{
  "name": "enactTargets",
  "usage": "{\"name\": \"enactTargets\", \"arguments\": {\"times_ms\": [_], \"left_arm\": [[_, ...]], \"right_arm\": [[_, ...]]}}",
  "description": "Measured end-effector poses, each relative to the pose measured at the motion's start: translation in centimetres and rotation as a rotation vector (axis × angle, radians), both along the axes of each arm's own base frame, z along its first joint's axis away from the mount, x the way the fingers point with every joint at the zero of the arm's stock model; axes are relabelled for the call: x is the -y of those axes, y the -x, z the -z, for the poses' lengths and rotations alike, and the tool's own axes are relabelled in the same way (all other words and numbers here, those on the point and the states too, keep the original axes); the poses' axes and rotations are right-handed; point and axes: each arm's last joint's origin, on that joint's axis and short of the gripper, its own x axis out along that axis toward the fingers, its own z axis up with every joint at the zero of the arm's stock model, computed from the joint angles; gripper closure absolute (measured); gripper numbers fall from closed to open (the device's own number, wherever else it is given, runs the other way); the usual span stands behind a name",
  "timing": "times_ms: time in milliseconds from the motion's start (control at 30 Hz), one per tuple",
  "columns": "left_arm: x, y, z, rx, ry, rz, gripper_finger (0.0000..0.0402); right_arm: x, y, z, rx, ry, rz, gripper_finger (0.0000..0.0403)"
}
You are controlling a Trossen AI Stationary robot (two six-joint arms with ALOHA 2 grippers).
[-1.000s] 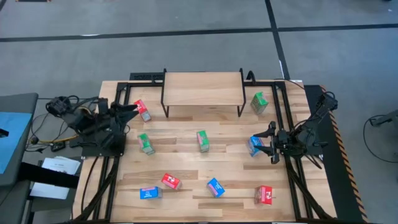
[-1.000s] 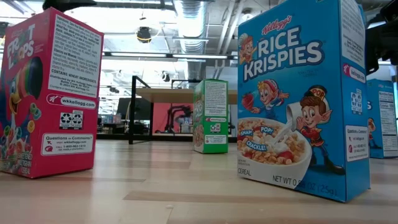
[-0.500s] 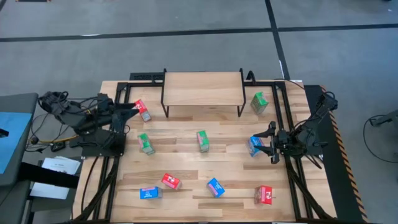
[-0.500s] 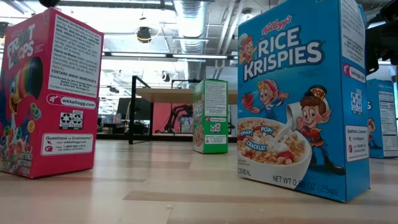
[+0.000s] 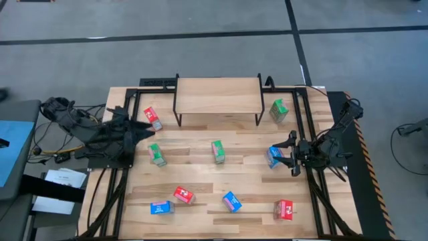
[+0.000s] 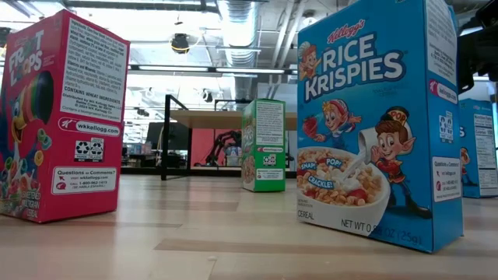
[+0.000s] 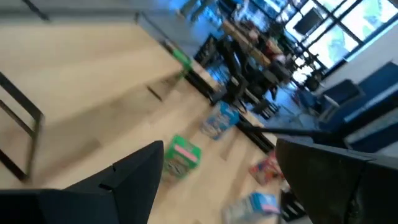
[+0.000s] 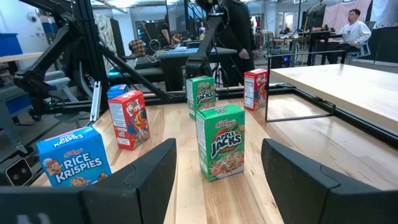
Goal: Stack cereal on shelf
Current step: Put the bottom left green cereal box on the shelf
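Note:
Cereal boxes stand scattered on the tabletop: red (image 5: 152,118), green (image 5: 157,154), green (image 5: 217,151), green (image 5: 279,110), blue (image 5: 274,156), and more along the near edge. The shelf (image 5: 217,96) stands at the far middle with a bare top. My left gripper (image 5: 146,127) is open in the air between the far-left red box and the green box near it. My right gripper (image 5: 286,155) is open by the blue box at the right. In the right wrist view nothing lies between its fingers (image 8: 149,168), and a green box (image 8: 221,142) stands farther off.
Near the front edge stand a blue box (image 5: 160,207), a red box (image 5: 182,195), a blue box (image 5: 232,201) and a red box (image 5: 285,209). Black frame rails (image 5: 304,120) run along both sides. People sit at desks beyond the table (image 8: 351,25).
My left gripper has tipped, and its fingertips have drawn away from the far-left red box toward the table's near side. It has stayed open. No box has moved.

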Motion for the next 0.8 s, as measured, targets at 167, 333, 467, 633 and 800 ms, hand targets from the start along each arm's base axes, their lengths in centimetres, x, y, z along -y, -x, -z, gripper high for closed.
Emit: {"name": "enactTargets", "arguments": {"times_ms": [167, 333, 467, 633, 800], "left_arm": [[0.8, -0.8, 1.4, -0.124, 0.133, 0.071, 0.0102], [1.7, -1.6, 3.1, -0.29, 0.235, 0.076, 0.0102], [2.0, -2.1, 4.1, -0.379, 0.323, 0.035, 0.0102], [1.8, -2.2, 4.9, -0.473, 0.38, -0.022, 0.0102], [1.2, -1.8, 5.8, -0.565, 0.456, -0.142, 0.0102]], "right_arm": [[0.0, 0.0, 0.0, 0.0, 0.0, 0.0, 0.0142], [0.0, 0.0, 0.0, 0.0, 0.0, 0.0, 0.0142], [0.0, 0.0, 0.0, 0.0, 0.0, 0.0, 0.0142], [0.0, 0.0, 0.0, 0.0, 0.0, 0.0, 0.0142], [0.0, 0.0, 0.0, 0.0, 0.001, 0.0, 0.0142]]}}
